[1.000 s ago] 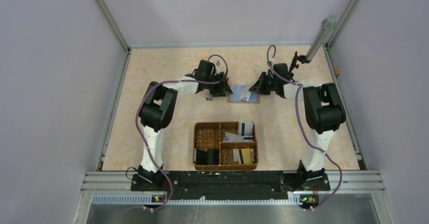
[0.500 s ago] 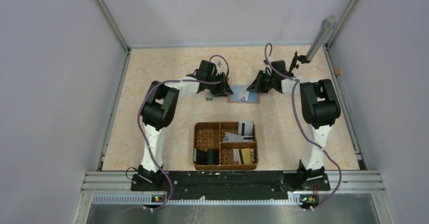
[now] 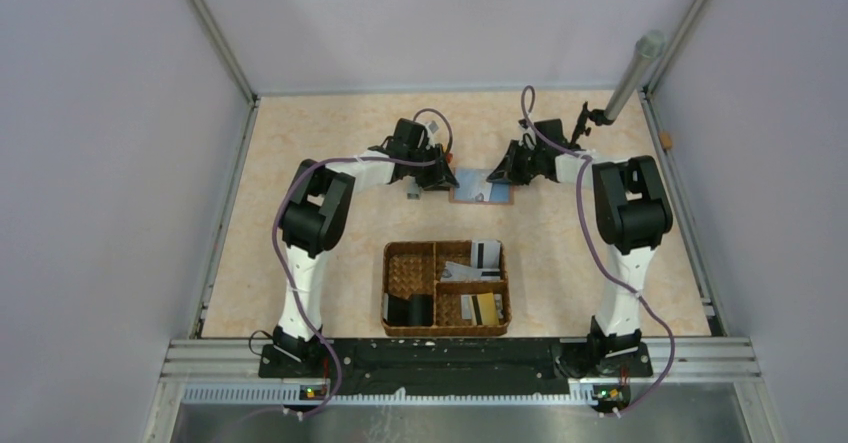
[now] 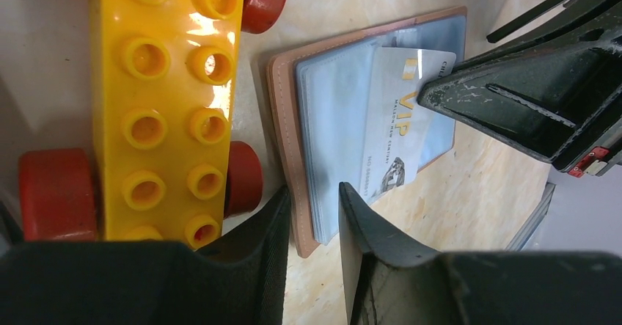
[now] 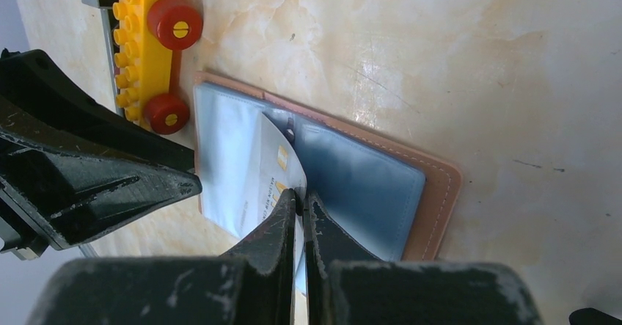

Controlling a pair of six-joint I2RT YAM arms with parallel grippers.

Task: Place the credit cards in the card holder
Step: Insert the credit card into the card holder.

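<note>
The card holder (image 3: 481, 189) lies open on the table, brown cover down and light blue sleeves up (image 4: 337, 112) (image 5: 367, 182). A white credit card (image 4: 400, 119) (image 5: 270, 169) marked VIP stands partly in a sleeve, and my right gripper (image 5: 301, 193) (image 3: 505, 171) is shut on its edge. My left gripper (image 4: 314, 196) (image 3: 443, 178) is at the holder's left edge. Its jaws are narrowly open, one finger outside the brown rim and one over the sleeves. More credit cards lie in the basket: white with black stripe (image 3: 486, 253), grey (image 3: 463, 271) and gold (image 3: 487, 309).
A yellow toy car with red wheels (image 4: 165, 97) (image 5: 143, 31) sits right beside the holder's left edge. The woven basket (image 3: 410, 263) is nearer the arm bases and holds a black blocky object (image 3: 410, 310). A grey pole (image 3: 632, 71) leans at the back right corner.
My left gripper's jaws have narrowed around the holder's left edge. My right gripper, still shut on the white card, has shifted slightly left towards the holder.
</note>
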